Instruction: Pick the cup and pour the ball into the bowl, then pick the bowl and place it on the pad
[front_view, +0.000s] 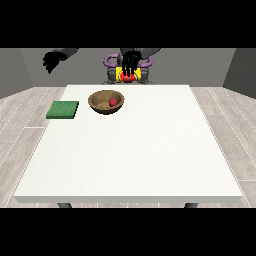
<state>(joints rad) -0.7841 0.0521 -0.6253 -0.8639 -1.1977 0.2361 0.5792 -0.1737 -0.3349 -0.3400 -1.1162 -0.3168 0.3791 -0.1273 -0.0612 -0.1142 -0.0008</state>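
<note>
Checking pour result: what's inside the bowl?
A red ball lies inside the brown wooden bowl, right of its centre. The bowl's near wall hides the part of its floor closest to the camera.

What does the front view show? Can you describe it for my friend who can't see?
A small red ball lies inside a round brown wooden bowl on a large white table, with a flat green square pad apart at the view's left. Two black hands are raised beyond the table's far edge.

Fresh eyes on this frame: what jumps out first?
A brown bowl with a red ball inside sits at the table's far side, left of centre. A green pad lies left of it, apart. The robot hand at the view's right hangs by the torso.
</note>
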